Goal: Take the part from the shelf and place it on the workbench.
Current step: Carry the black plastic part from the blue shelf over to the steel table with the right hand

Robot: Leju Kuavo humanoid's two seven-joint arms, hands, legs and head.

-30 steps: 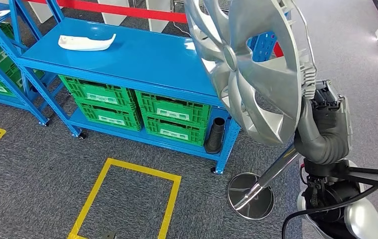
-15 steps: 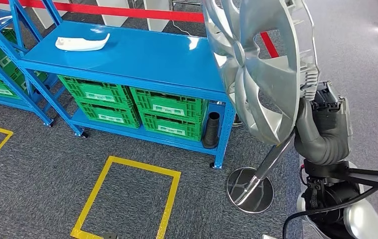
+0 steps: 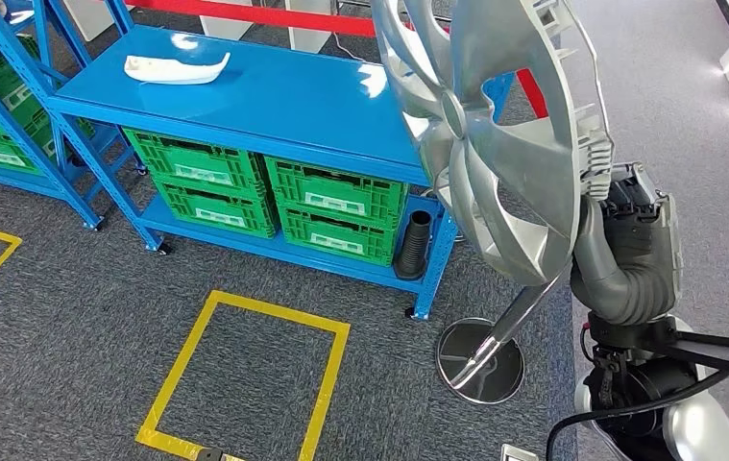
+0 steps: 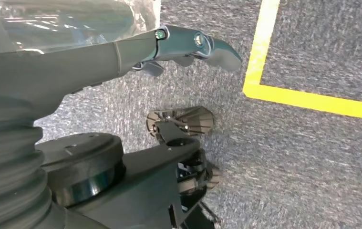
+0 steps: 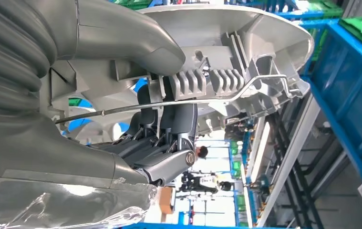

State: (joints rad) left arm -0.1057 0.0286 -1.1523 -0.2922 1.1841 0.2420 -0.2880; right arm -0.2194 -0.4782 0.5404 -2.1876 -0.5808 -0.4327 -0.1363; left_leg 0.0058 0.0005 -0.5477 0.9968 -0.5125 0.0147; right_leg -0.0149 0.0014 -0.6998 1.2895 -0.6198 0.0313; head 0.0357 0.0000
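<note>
A large silver wheel cover (image 3: 495, 144) is held up in the air in front of me, high at the right of the head view. My right hand (image 3: 619, 206) grips it at its rim. In the right wrist view the thumb lies over the ribbed rim of the wheel cover (image 5: 226, 43) and the dark fingers (image 5: 164, 119) curl behind it. The blue workbench (image 3: 283, 101) stands ahead to the left, with a white curved part (image 3: 176, 67) lying on its far left end. My left hand (image 4: 179, 43) hangs over the grey carpet with nothing in it, fingers stretched out.
Green crates (image 3: 331, 206) and a black ribbed tube (image 3: 416, 245) sit on the workbench's lower level. A blue shelf (image 3: 5, 106) with green crates stands at far left. A chrome post base (image 3: 480, 360) stands on the floor near my right side. A yellow floor square (image 3: 245, 384) lies ahead.
The whole picture has shifted a little as the camera moved; the workbench now sits slightly further right in the view. The wheel cover stays in my right hand.
</note>
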